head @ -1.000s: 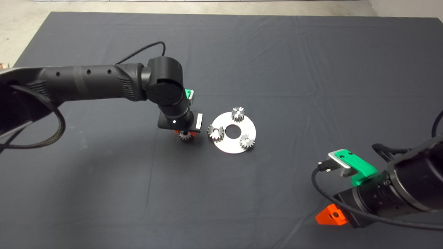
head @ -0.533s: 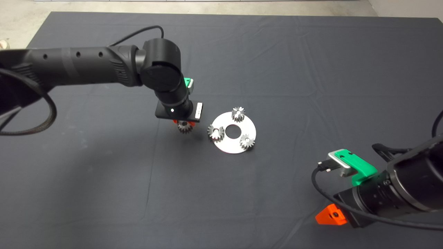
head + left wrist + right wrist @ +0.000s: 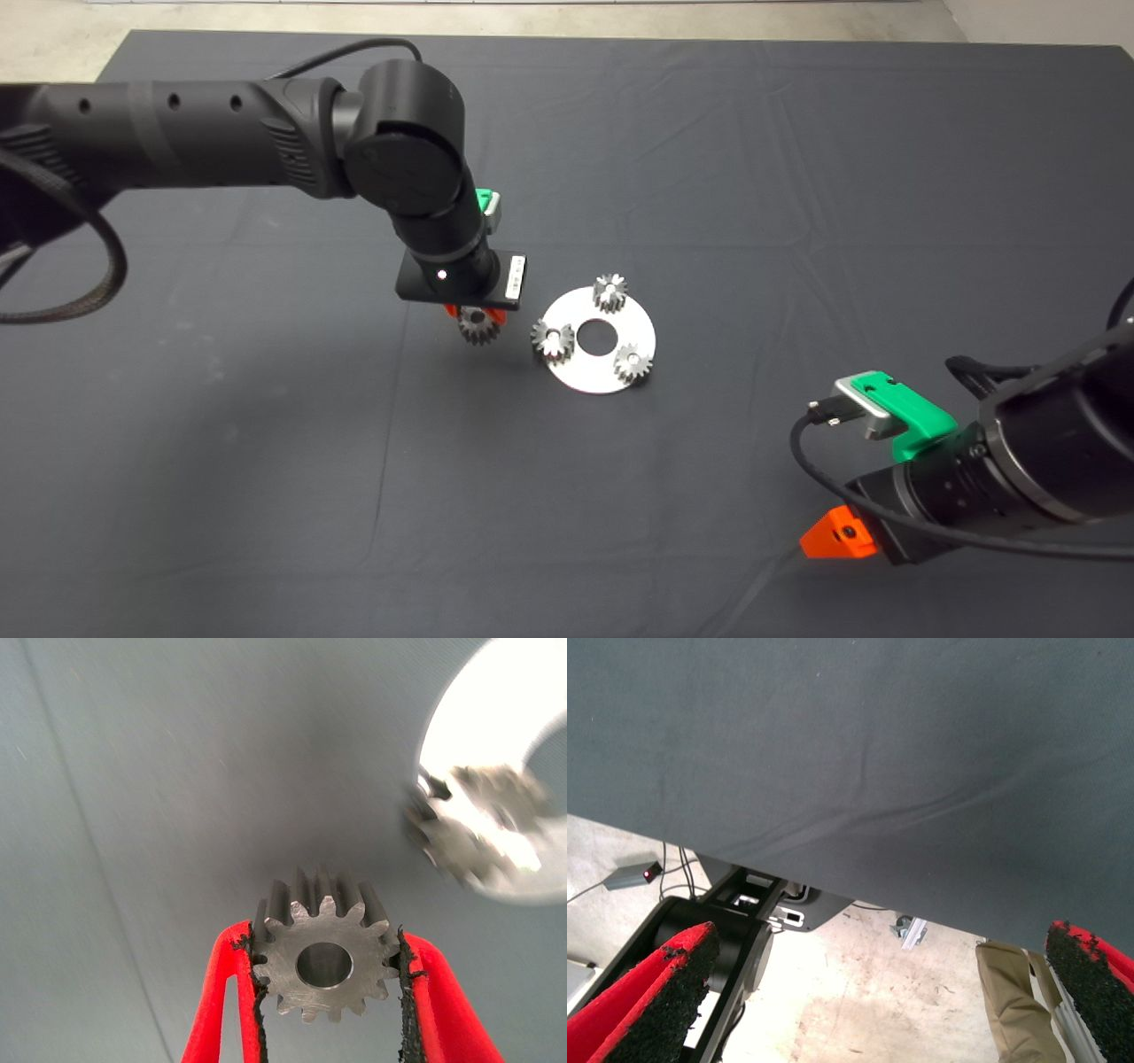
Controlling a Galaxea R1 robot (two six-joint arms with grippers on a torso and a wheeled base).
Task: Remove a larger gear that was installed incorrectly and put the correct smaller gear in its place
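Left arm reaches in over the dark mat [image 3: 266, 461], wrist pointing down. Left gripper [image 3: 475, 321] is clamped on a silvery gear [image 3: 479, 331]; in the left wrist view that gear [image 3: 324, 964] sits between the two red fingers [image 3: 220, 992], black pads pressed against its teeth on both sides, centre hole facing the camera. This looks to be the smaller gear, held just left of the round metal plate [image 3: 611, 377], apart from it. Cannot tell whether it touches the mat.

On the plate: three gears around a central hole. The larger gear [image 3: 551, 340] stands at the plate's left edge, nearest the held gear. A second gear [image 3: 609, 291] stands at the far edge, a third gear [image 3: 633, 362] at the lower right. In the left wrist view the plate [image 3: 496, 718] shows bright and blurred, with the larger gear [image 3: 447, 837] at its rim.

Right gripper [image 3: 837, 539] waits at the lower right edge of the mat, well apart from the plate. Right wrist view: its fingers [image 3: 651, 997] are spread wide with nothing between them, mat edge and concrete floor beyond, plus a person's leg [image 3: 1014, 1010] in tan trousers.
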